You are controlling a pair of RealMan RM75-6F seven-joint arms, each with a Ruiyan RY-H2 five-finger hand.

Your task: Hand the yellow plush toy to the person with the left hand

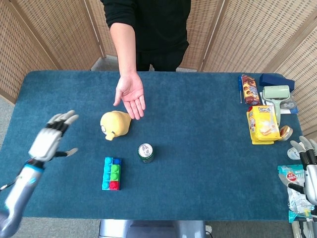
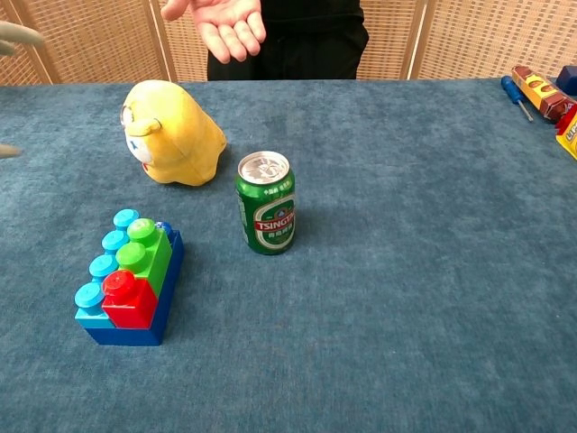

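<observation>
The yellow plush toy [image 1: 115, 124] [image 2: 174, 133] lies on the blue table left of centre, untouched. Just beyond it the person's open palm [image 1: 131, 94] [image 2: 222, 23] hovers, facing up. My left hand [image 1: 52, 137] is raised over the table's left part, fingers spread and empty, well to the left of the toy; only its fingertips [image 2: 16, 36] show at the chest view's left edge. My right hand [image 1: 307, 166] hangs open at the table's right edge, far from the toy.
A green can [image 1: 145, 152] [image 2: 266, 202] stands near the toy's front right. A stack of coloured blocks [image 1: 112, 173] [image 2: 131, 278] lies in front of the toy. Snack packs [image 1: 262, 124] and a tape dispenser [image 1: 276, 94] crowd the table's right end.
</observation>
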